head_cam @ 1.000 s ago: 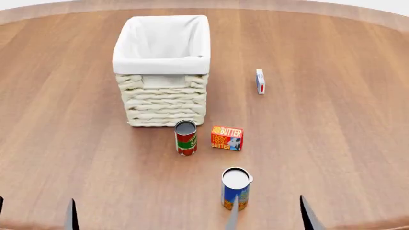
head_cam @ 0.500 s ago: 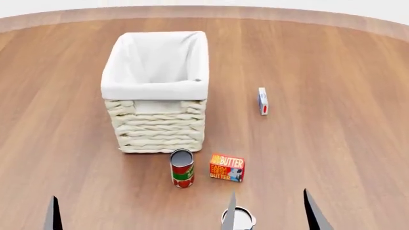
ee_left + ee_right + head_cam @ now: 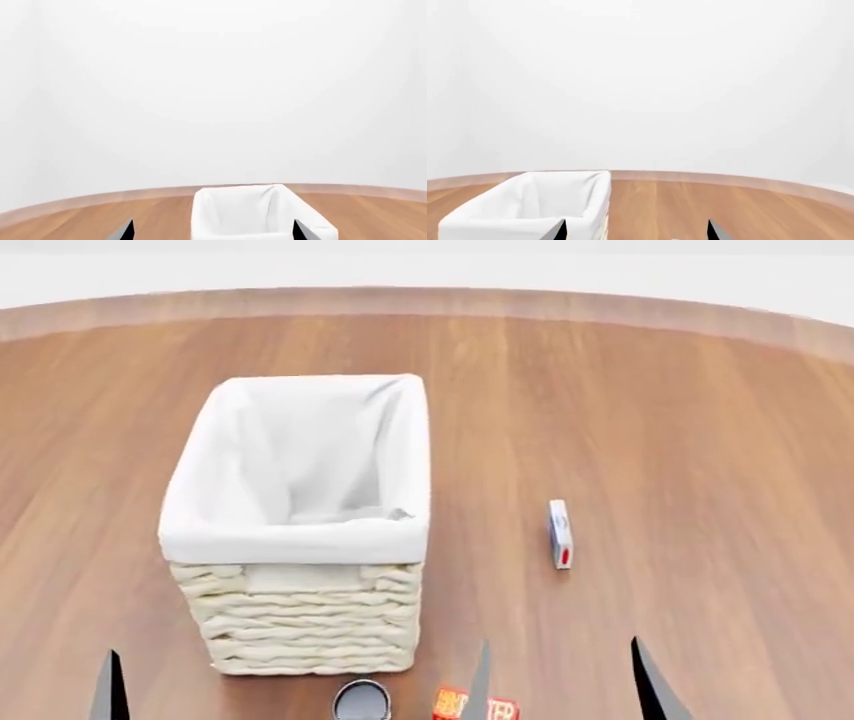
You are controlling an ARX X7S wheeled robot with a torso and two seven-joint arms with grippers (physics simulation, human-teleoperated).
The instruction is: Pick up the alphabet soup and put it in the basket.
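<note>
The alphabet soup is out of view in every frame. The cream wicker basket (image 3: 310,625) with its white liner stands at the left middle of the head view. It also shows in the left wrist view (image 3: 257,215) and in the right wrist view (image 3: 527,210). My left gripper (image 3: 213,232) is open and empty, and the basket lies ahead between its fingers. One of its fingers (image 3: 115,692) shows low at the head view's left. My right gripper (image 3: 636,232) is open and empty. In the head view (image 3: 563,685) it sits low, right of the basket.
The slim can with a grey top (image 3: 362,701) and an orange butter box (image 3: 475,708) are cut off by the head view's lower edge, in front of the basket. A small white box (image 3: 561,533) lies to the basket's right. The wooden table's far rim (image 3: 427,302) curves behind.
The head view has moved closer to the basket. The basket, the slim can and the butter box slid down the frame, and the alphabet soup dropped out past the lower edge. Both grippers stay open.
</note>
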